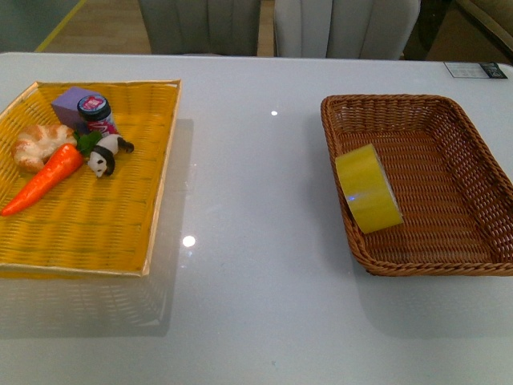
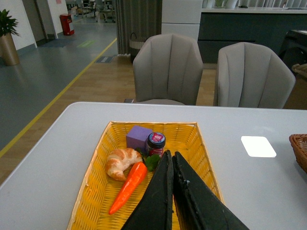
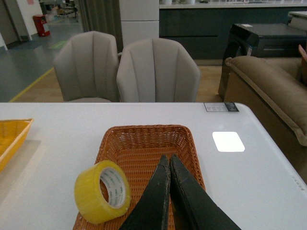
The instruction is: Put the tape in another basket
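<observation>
The yellow tape roll (image 1: 368, 188) stands on its edge inside the brown wicker basket (image 1: 473, 152), leaning against its left wall. It also shows in the right wrist view (image 3: 101, 192), with its white printed core facing the basket's middle (image 3: 144, 143). My right gripper (image 3: 168, 160) is shut and empty, above the basket and beside the tape, apart from it. My left gripper (image 2: 170, 155) is shut and empty, above the yellow tray (image 2: 91, 196). Neither arm shows in the front view.
The yellow woven tray (image 1: 96, 233) at the left holds a croissant (image 1: 38, 144), a carrot (image 1: 44, 180), a purple block (image 1: 72, 106), a small jar (image 1: 96, 112) and a panda figure (image 1: 104, 159). Two grey chairs (image 2: 168, 69) stand beyond the table's far edge.
</observation>
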Motion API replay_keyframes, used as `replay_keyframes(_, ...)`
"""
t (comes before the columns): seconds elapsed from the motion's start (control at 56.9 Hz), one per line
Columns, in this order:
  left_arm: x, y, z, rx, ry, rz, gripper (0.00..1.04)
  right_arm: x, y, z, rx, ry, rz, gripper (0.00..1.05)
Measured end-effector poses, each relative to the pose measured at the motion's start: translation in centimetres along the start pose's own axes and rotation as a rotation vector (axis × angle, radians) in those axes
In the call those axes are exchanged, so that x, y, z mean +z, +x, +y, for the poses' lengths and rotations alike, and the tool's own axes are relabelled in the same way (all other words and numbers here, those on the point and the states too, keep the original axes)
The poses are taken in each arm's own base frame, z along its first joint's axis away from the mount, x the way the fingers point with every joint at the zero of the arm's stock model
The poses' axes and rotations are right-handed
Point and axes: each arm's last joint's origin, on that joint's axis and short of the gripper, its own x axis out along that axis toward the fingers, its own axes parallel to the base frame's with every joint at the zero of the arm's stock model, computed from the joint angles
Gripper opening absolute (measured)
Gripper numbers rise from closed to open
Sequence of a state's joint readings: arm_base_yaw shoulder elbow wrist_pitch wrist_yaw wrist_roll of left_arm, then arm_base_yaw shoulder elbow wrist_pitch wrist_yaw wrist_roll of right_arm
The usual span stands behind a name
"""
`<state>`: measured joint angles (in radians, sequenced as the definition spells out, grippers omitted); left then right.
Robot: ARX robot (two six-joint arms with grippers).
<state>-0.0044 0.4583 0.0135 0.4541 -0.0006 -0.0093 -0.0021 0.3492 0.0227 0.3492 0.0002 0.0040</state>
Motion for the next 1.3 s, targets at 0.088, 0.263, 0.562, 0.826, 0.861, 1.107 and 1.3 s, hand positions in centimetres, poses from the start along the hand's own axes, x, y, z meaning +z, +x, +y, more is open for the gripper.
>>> replay_keyframes(0.088, 0.1, -0.3, 0.0, 0.0, 0.0, -0.002, 0.02, 0.0, -0.2, 0.0, 0.0, 0.0, -0.001, 0.02)
replay_keyframes(0.263, 0.1, -0.8, 0.0, 0.0, 0.0, -0.005, 0.02, 0.0, -0.7, 0.0, 0.0, 0.0, -0.001, 0.02)
replay_keyframes(0.562, 0.1, -1.5, 0.0, 0.0, 0.0, -0.005, 0.02, 0.0, -1.2, 0.0, 0.0, 0.0, -0.001, 0.02)
replay_keyframes(0.826, -0.2, -2.3, 0.0, 0.0, 0.001, 0.018, 0.02, -0.3, -2.3, 0.0, 0.0, -0.001, 0.005, 0.02)
replay_keyframes(0.861, -0.4, -2.6, 0.0, 0.0, 0.001, 0.029, 0.02, -0.3, -2.3, 0.0, 0.0, 0.0, 0.004, 0.02)
replay_keyframes(1.107, -0.3, -2.9, 0.0, 0.0, 0.001, 0.011, 0.02, -0.3, -2.3, 0.0, 0.0, 0.0, 0.004, 0.02)
replay_keyframes(1.3, -0.3, -2.9, 0.0, 0.0, 0.001, 0.01, 0.02, -0.3, -2.3, 0.0, 0.0, -0.002, 0.004, 0.03)
